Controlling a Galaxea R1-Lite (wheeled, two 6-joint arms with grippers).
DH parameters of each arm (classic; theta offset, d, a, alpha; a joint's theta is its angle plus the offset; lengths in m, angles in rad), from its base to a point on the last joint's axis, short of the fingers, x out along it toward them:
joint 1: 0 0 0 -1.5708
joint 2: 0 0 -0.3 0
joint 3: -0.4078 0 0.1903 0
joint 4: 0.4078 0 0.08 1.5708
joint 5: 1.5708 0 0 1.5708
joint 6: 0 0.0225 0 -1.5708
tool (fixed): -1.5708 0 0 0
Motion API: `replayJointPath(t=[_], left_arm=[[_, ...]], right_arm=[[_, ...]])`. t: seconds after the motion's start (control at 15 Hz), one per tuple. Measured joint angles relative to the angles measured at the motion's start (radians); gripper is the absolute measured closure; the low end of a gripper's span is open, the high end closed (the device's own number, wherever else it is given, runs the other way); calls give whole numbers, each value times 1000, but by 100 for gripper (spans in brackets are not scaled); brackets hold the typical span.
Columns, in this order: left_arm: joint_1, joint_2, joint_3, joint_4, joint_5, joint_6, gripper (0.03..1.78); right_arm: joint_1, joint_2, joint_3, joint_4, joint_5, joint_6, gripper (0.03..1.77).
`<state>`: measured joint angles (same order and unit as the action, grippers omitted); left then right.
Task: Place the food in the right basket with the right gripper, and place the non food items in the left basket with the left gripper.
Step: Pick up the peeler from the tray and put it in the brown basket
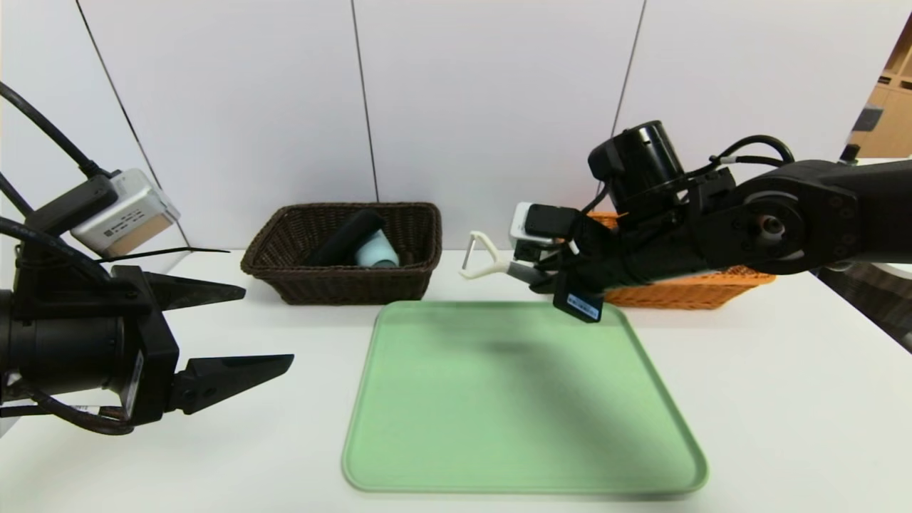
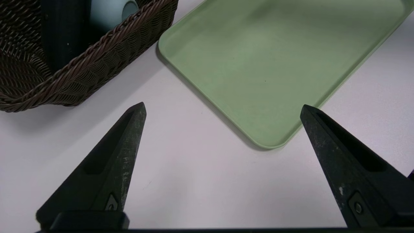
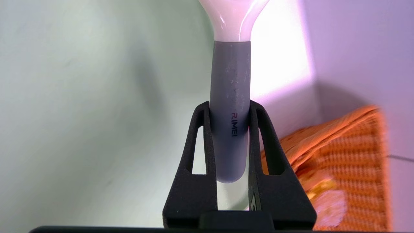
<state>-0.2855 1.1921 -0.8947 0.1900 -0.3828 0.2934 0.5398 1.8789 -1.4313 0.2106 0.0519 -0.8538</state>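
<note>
Grey peeler [image 3: 230, 97] handle, lettering "RIMEI", clamped in right tool [image 3: 229, 110]; left tool [image 2: 223, 110] wide apart, empty.

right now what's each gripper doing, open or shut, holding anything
Left gripper: open, empty, beside the green tray.
Right gripper: shut on the peeler, held by its grey handle above the tray's far edge.

Tray at the table's middle, one basket behind each far corner

The tray [image 1: 524, 442] lies on the table [image 1: 784, 427]; the left basket [image 1: 342, 281], behind it to the left, holds the cup [image 1: 377, 251] and pouch [image 1: 345, 239]; the right basket [image 1: 684, 292] sits behind-right, and the peeler [image 1: 481, 260] is between the baskets.
</note>
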Motion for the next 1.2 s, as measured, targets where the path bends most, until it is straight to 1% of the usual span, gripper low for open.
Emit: replayJointPath(t=[0.07,0.2,0.47,0.93,1.13,1.2], left_arm=[[0,-1,0,0,0,0,12],[0,-2,0,1,0,0,12],[0,-1,-2,-1,0,-1,12],[2,-8,0,0,1,-6,12],[2,-11,0,1,0,-8,12],[2,-11,0,0,0,-8,12]], right_arm=[[10,-4,17,-68,0,2,151],[21,3,17,-95,0,3,151],[40,77,-111,-74,-3,10,151],[90,247,-458,54,-14,17,151],[116,302,-519,40,-19,17,151],[123,317,-524,11,-21,19,151]])
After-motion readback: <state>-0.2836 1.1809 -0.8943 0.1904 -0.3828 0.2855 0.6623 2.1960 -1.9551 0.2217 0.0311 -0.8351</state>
